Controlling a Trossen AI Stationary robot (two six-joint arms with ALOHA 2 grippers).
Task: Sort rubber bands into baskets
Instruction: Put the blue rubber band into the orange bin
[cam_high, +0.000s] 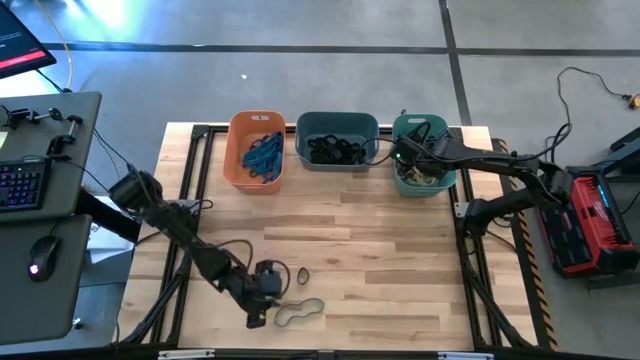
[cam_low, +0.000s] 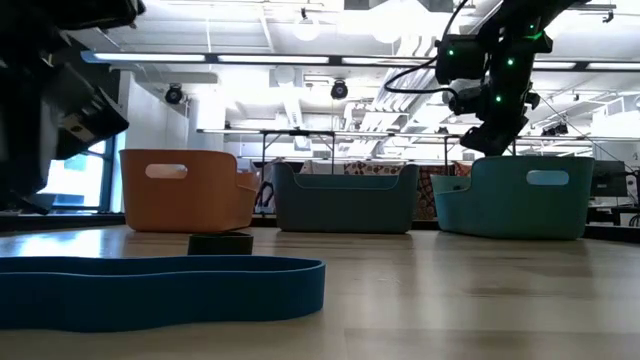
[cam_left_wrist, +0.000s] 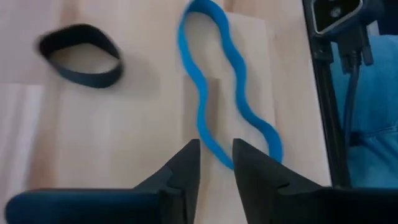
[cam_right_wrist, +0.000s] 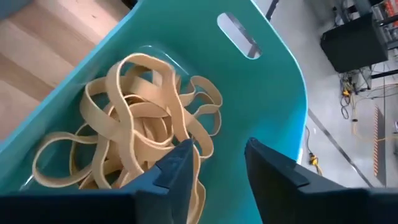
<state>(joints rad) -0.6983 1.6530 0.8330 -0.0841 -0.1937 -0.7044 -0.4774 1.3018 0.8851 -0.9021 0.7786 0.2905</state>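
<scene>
The left gripper (cam_high: 262, 300) hangs low over the near edge of the wooden table (cam_high: 380, 260), its two fingers (cam_left_wrist: 186, 163) a narrow gap apart and holding nothing; their tips stand just at one end of a blue rubber band (cam_left_wrist: 227, 93), which lies flat on the wood in a long wavy loop. Just beside it lies a small black band (cam_high: 302, 273) (a short oval, also loose on the table).

Along the far edge stand the three baskets in a row. The orange basket (cam_high: 256, 150) holds a heap of blue bands (cam_high: 264, 157). The slate-grey basket (cam_high: 337, 141) next to it holds black bands (cam_high: 335, 152). The teal basket (cam_high: 425, 155) holds a tangle of tan bands (cam_right_wrist: 137, 130).

The right gripper (cam_right_wrist: 217, 165) is over the teal basket, fingers parted and empty, with the tan bands lying loose just below its tips, none caught between them.
</scene>
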